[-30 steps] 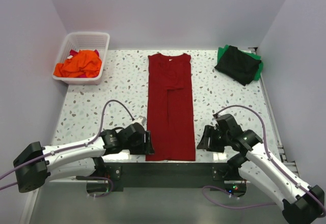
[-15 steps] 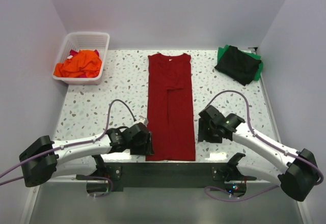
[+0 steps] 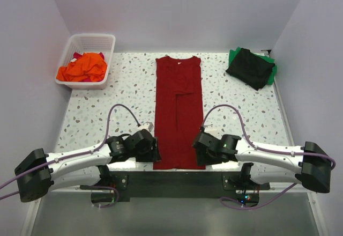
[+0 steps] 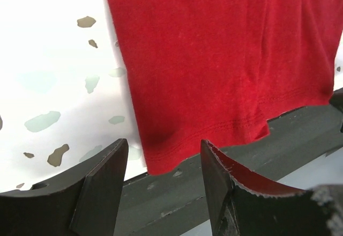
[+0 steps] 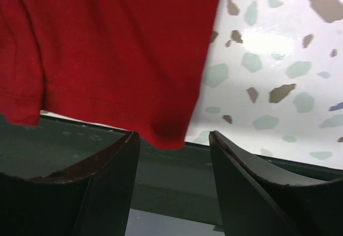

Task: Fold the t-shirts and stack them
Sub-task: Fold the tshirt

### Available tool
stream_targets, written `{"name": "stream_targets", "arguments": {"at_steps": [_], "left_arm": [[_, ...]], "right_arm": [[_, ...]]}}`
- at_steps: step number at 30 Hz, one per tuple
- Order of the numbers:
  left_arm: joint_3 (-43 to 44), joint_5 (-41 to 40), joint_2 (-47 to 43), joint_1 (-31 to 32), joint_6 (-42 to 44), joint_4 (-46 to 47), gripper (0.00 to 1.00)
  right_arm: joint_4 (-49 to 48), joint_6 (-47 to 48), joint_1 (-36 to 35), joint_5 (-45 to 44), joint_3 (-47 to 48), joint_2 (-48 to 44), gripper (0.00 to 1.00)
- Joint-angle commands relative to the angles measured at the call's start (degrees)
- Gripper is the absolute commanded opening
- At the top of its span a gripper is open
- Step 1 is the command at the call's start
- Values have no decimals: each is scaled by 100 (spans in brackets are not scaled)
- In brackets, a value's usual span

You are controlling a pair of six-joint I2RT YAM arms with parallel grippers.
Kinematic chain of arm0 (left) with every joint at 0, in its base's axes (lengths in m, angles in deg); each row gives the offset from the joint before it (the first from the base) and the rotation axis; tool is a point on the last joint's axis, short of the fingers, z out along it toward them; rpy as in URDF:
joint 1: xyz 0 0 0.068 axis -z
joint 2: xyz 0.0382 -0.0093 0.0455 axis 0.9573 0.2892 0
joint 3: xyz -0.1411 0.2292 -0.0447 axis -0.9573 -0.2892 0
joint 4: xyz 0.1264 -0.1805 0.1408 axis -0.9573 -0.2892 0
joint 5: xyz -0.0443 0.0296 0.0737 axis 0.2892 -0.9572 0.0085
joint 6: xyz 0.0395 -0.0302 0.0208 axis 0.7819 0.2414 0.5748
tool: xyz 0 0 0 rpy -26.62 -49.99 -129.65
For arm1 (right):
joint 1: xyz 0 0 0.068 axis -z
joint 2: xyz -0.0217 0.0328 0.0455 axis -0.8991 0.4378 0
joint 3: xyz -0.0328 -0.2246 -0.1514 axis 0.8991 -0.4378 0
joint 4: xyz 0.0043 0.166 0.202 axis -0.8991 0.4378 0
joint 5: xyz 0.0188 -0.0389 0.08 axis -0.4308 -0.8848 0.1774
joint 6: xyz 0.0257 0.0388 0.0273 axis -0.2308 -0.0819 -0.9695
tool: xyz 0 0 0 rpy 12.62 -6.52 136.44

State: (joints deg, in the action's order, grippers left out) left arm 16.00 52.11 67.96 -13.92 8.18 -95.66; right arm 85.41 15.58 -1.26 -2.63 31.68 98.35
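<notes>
1. Right pincer (image 3: 200, 150) has swung inward to the near right hem corner of the folded dark red cloth t-shirt (image 3: 178, 112), jaws apart, gripping nothing.
2. Left pincer (image 3: 156, 151) sits at the near left corner, likewise parted and empty.
3. That shirt lies flat along the middle of the speckled white desk (image 3: 241, 107).

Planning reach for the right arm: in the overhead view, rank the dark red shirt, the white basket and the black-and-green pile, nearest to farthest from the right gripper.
From the right gripper:
1. dark red shirt, just beside it, its near right corner at the jaws.
2. black-and-green pile, far right corner.
3. white basket, far left corner.
</notes>
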Motion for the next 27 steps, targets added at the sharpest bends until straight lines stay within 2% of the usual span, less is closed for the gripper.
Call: {"name": "stream_targets", "arguments": {"at_steps": [1, 7, 21, 27], "left_arm": [[-145, -124, -144, 6, -99, 82, 61], [-251, -44, -30, -3, -82, 240, 60], [-462, 114, 155, -3, -82, 539, 53], [-488, 254, -73, 15, -117, 363, 50]], "right_arm": [[-445, -520, -176, -199, -113, -77, 58], [-797, -502, -185, -67, -325, -78, 57], [-858, -643, -185, 12, -659, -209, 45], [-867, -661, -185, 29, -738, -271, 45]]}}
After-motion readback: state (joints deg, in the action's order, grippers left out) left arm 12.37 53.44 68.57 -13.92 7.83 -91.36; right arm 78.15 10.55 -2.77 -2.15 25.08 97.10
